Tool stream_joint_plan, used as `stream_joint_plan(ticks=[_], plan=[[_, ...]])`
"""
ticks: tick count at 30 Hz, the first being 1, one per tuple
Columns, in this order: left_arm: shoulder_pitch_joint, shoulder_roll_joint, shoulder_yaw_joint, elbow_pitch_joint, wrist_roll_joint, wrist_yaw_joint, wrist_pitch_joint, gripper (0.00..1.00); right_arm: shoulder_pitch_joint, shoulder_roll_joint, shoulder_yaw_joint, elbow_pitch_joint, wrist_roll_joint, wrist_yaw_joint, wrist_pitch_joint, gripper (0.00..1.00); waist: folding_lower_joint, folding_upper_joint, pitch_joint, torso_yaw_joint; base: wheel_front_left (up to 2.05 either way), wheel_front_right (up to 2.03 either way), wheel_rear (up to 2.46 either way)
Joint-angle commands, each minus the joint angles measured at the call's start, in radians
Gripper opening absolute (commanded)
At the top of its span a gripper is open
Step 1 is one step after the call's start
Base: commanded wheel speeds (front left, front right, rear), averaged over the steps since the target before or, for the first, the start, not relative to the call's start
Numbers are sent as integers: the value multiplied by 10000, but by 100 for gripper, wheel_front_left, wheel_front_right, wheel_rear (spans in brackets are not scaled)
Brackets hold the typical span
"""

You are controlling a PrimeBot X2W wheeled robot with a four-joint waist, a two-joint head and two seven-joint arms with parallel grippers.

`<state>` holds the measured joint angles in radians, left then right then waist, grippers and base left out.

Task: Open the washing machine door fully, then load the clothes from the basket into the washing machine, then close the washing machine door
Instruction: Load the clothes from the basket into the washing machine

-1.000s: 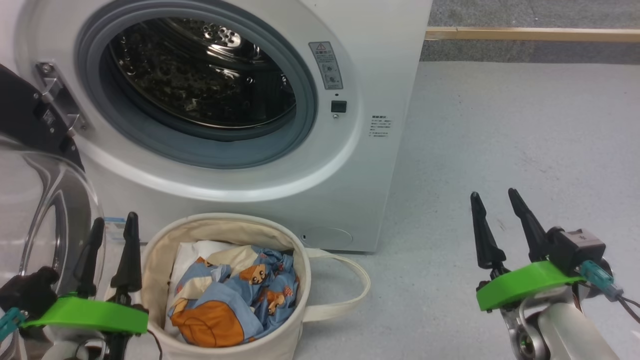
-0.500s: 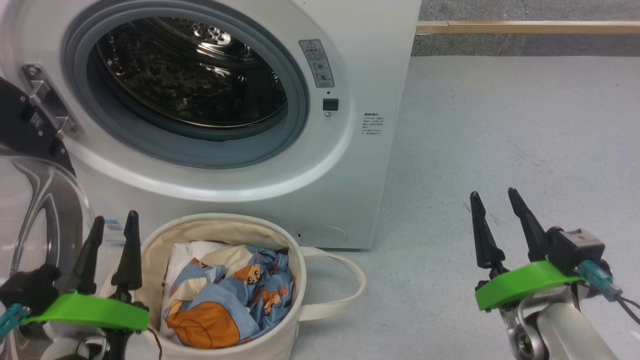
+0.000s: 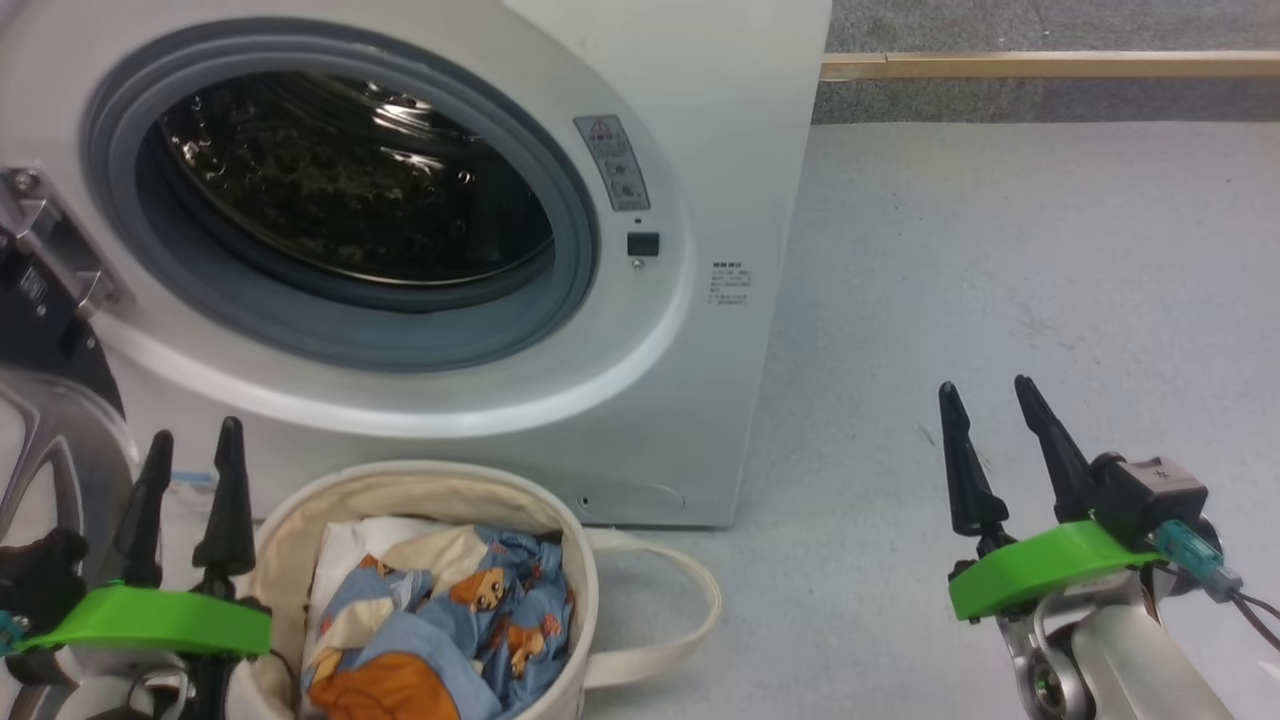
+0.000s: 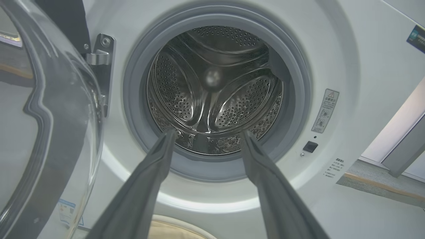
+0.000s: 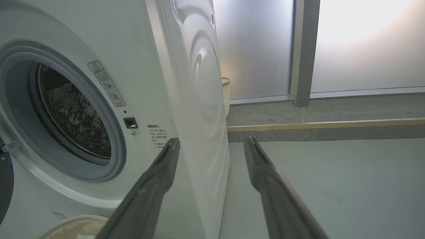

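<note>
Head view puts your left gripper (image 3: 195, 432) at the lower left, its two dark fingers parted and nothing between them. Your right gripper (image 3: 984, 385) is at the lower right, likewise open and empty, over bare floor (image 3: 1000, 250).

Just to the right of the left gripper is the basket (image 3: 585, 600), its rim almost against the gripper's green mount. The clothes (image 3: 470, 620) lie crumpled inside it, bear print up, with a plain white bundle (image 3: 340, 545) tucked behind them on the side nearer that gripper. The heap has no clear long axis. The basket's mouth faces up, so I judge the reach has to come from above.

The left arm is plainly the nearer one; the right gripper is well apart from the basket, beyond its looped handle (image 3: 690, 600).

On the left gripper's other side hangs the washing machine door (image 3: 40, 340), swung out on its hinge, its glass bowl close to the fingers. Watch that side as you swing the arm across.

Beyond the basket stands the washing machine (image 3: 740, 150), its drum (image 4: 212, 89) open and empty. In the left wrist view the fingers point straight into it. I judge the door step is done and loading comes next: over, down into the basket, then up and forward to the drum.
</note>
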<state>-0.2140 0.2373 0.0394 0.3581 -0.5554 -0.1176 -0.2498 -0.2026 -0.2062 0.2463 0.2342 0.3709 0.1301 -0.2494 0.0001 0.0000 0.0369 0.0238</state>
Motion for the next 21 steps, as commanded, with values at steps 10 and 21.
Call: stream_joint_plan(ticks=[10, 21], plan=[[-581, -95, 745, 68, 234, 141, -120, 100, -480, -103, 528, -308, 29, 6, -124, 100, -1, 0, 85, 132, 64, -64, 0], [-791, -913, 409, 312, 976, -35, -120, 100, -710, -264, 685, -276, -11, 6, -124, 100, -1, 0, 781, 257, 0, 0, 0]])
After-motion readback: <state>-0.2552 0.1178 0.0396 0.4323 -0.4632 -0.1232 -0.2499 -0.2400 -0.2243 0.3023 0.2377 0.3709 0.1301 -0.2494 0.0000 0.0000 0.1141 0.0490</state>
